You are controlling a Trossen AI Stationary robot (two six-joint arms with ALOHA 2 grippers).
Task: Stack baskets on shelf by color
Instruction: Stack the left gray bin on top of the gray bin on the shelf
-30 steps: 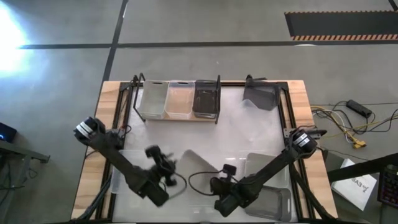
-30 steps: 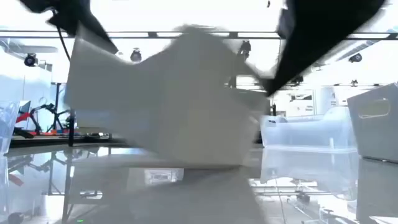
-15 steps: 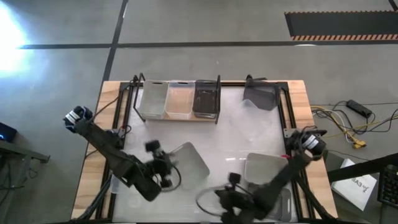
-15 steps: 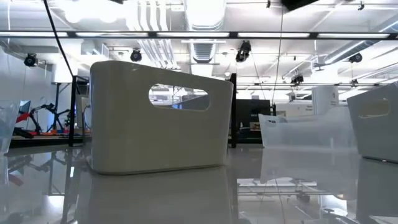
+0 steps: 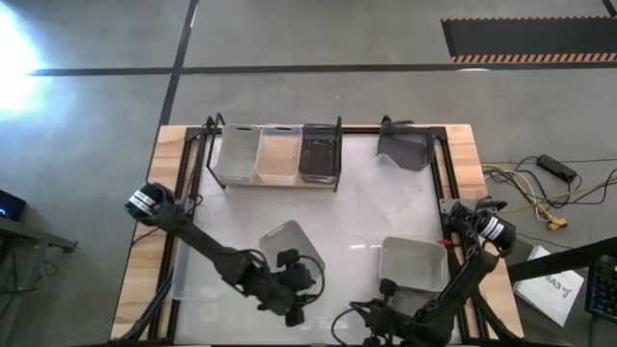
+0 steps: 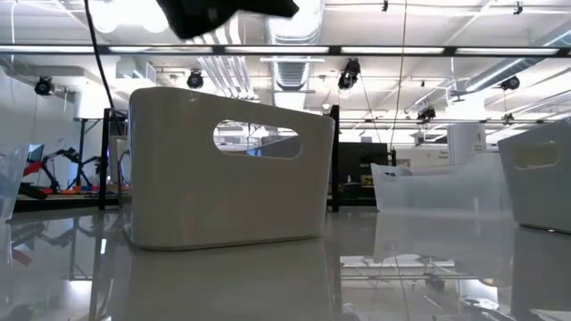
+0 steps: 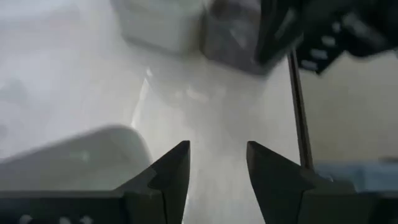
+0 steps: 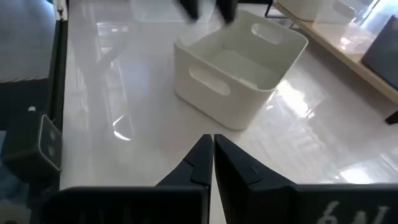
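A whitish light grey basket [image 5: 289,246] stands upright on its bottom in the middle of the white table; it also shows in the low view [image 6: 227,165] and the right wrist view [image 8: 239,68]. My left gripper [image 5: 297,282] is open and empty [image 7: 217,171], just to the near side of this basket and above it. My right gripper [image 5: 371,323] is shut and empty [image 8: 212,152] near the table's near edge. The wooden shelf [image 5: 280,183] at the far left carries a clear basket [image 5: 239,154], a whitish basket [image 5: 279,154] and a dark grey basket [image 5: 320,152] side by side.
A dark grey basket [image 5: 405,149] stands at the far right. A light grey basket [image 5: 415,262] stands at the near right, with another basket [image 5: 429,310] just nearer. A clear basket [image 5: 178,275] lies at the near left. The table's middle [image 5: 366,202] holds the whitish light grey basket.
The whitish basket, a second ago tilted and moving between both grippers, now stands upright and still on the table. My left gripper has gone toward the table's right and near edges. My right gripper has drawn back toward the near edge, away from the basket.
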